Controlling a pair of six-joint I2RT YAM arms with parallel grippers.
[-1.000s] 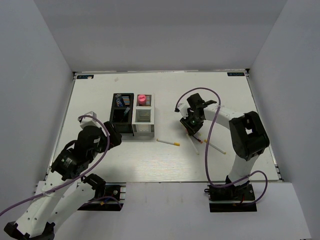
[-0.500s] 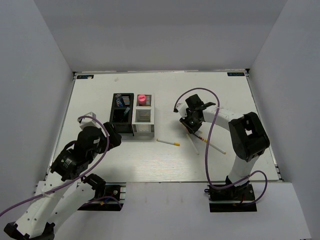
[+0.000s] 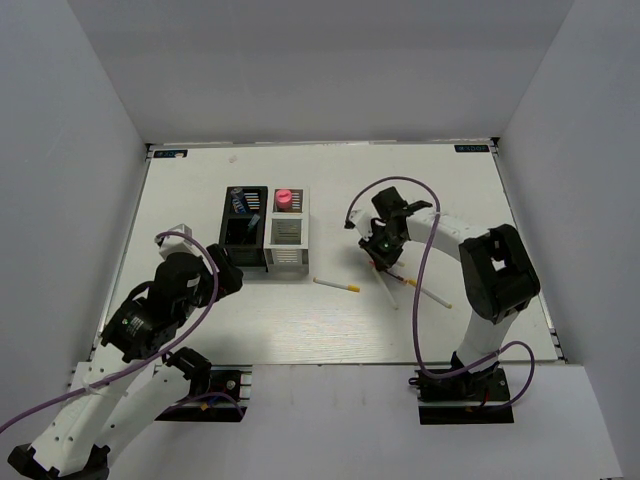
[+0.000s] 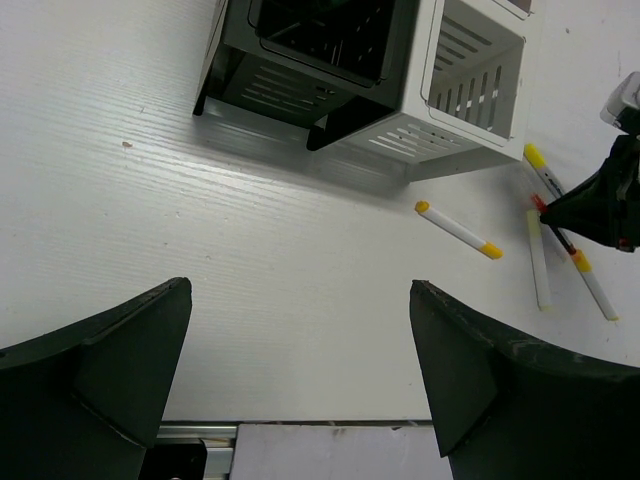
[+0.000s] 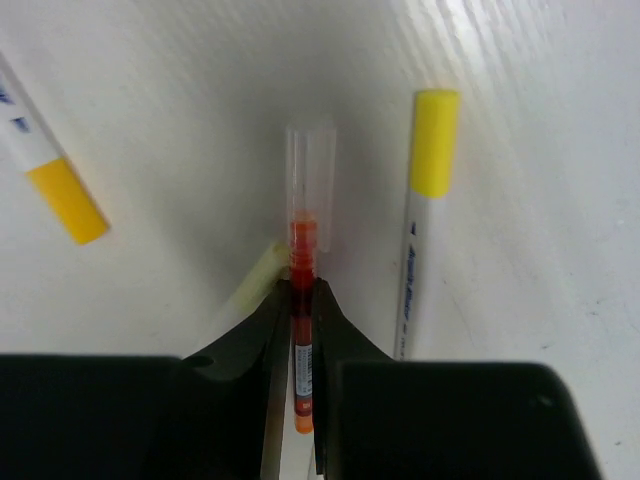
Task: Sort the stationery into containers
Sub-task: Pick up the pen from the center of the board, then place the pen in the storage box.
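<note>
While the left claw [image 4: 300, 380] hangs spread apart above the bench [image 4: 250, 250], the right claw [image 5: 300, 305] is clamped on the red pen [image 5: 303, 255] beside a yellow-tipped stick [image 5: 418, 225].

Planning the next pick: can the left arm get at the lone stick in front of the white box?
Probably yes. The stick lies alone, clear of the white box, with the open left gripper close by and nothing between. The right gripper, shut on the red pen, is off to the side.
</note>
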